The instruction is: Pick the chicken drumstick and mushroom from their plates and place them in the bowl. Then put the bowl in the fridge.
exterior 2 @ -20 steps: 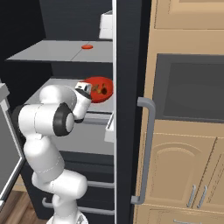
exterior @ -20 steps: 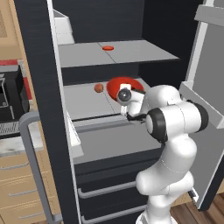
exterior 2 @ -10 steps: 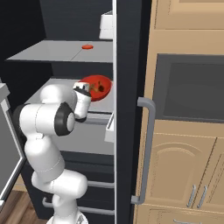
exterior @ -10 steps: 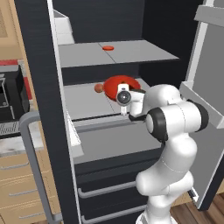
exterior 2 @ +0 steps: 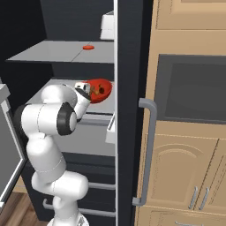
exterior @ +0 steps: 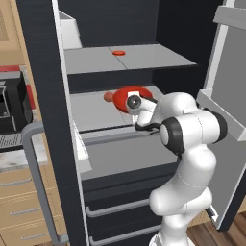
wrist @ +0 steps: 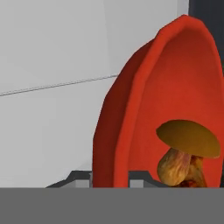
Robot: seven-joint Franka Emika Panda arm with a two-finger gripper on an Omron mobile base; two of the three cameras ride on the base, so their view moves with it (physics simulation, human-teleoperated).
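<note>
- We are seeing the gripper [exterior: 130,106] closed on the near rim of the red bowl [exterior: 129,94].
- The bowl is sitting over the fridge's middle shelf [exterior: 93,113], holding the mushroom [wrist: 188,151].

The bowl [exterior: 130,96], pinched by its rim in the gripper [exterior: 137,106], now sits slightly deeper over the fridge's middle shelf [exterior: 96,113] than a second ago, the arm reaching further in.

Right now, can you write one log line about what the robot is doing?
stage: bowl into fridge | gripper: shut on bowl rim | bowl: over middle fridge shelf | inside bowl: mushroom
</note>
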